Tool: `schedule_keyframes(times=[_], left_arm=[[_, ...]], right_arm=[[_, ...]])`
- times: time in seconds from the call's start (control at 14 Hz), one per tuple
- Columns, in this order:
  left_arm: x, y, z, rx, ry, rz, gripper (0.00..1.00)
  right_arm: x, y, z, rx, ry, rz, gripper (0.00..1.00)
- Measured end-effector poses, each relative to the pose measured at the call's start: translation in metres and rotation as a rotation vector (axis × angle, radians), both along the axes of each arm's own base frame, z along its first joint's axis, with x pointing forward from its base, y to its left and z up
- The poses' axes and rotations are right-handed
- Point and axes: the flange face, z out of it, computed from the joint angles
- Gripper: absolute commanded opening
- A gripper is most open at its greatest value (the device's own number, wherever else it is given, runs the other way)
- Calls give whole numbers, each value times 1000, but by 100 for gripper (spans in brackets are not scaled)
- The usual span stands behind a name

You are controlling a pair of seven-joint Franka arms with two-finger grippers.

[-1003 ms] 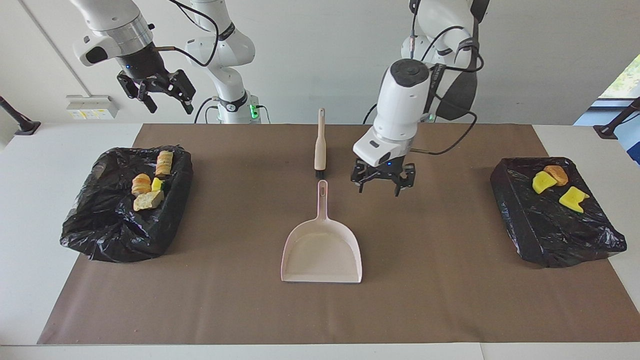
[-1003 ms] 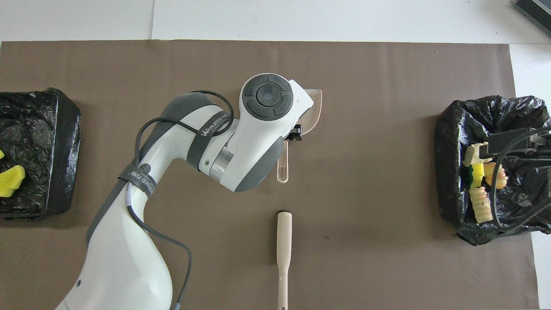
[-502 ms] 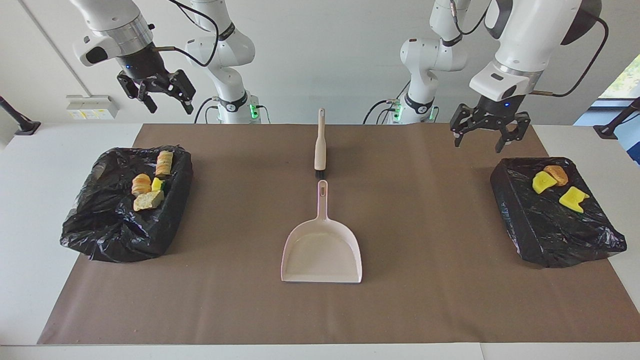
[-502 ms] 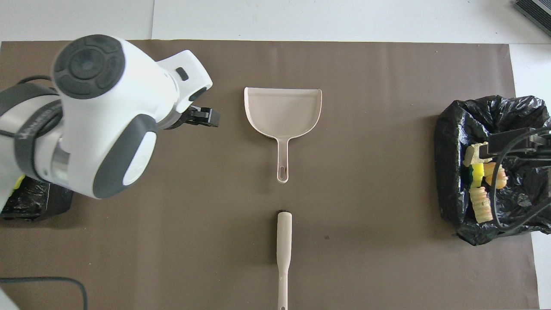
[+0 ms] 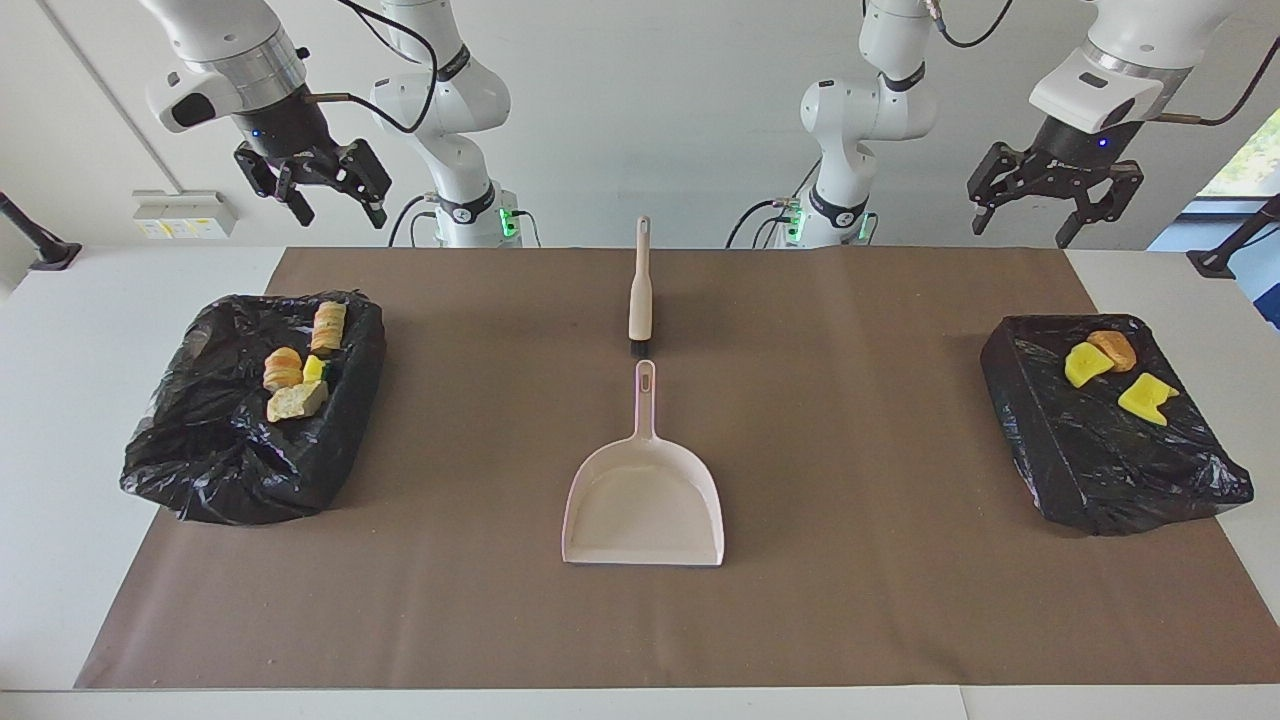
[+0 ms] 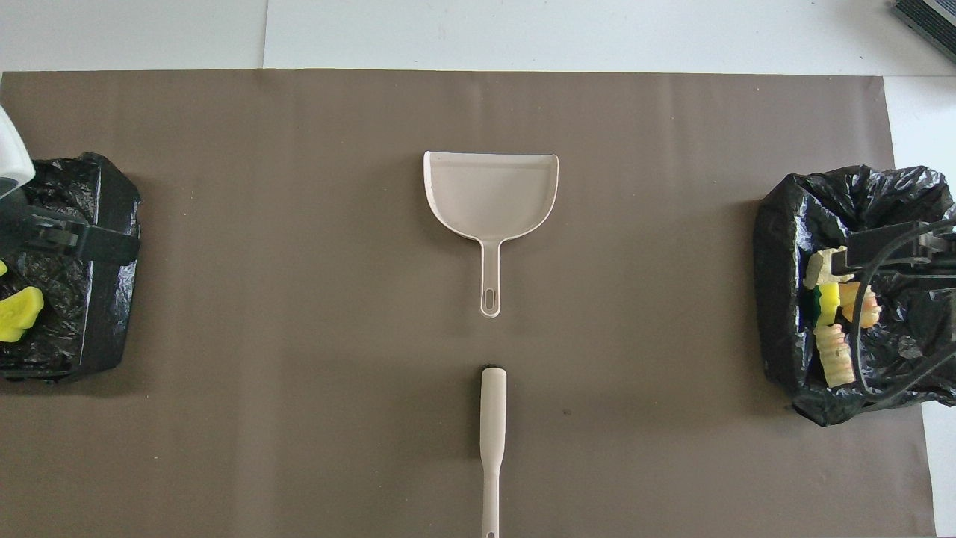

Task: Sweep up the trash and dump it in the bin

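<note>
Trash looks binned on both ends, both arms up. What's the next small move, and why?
Probably none beyond parking. All the trash sits in the two bins, the dustpan is bare and the brush lies nearer the robots. Left gripper and right gripper hang open and empty, each high near its own bin. I'd hold them there.

A brown mat [image 5: 860, 600] is spread over most of a white table [image 5: 60, 420], whose bare surface is left showing at both ends and along the edge farthest from the robots. A pale wall [image 5: 640, 110] is seen past the table. A small white box with yellow labels [image 5: 183, 214] is fixed low on that wall, toward the right arm's end. A strip of window [image 5: 1245, 160] with green outside is visible at the left arm's end. Dark stands [image 5: 40, 245] are seen at both ends.
</note>
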Motion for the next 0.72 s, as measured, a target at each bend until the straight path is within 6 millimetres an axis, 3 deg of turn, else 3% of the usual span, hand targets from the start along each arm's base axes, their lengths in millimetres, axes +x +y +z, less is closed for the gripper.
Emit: schedule_keyframes(times=[0.72], left_arm=[[-3, 9, -2, 2, 36, 33, 100]], right_arm=[[0, 0, 0, 0, 0, 0, 100]])
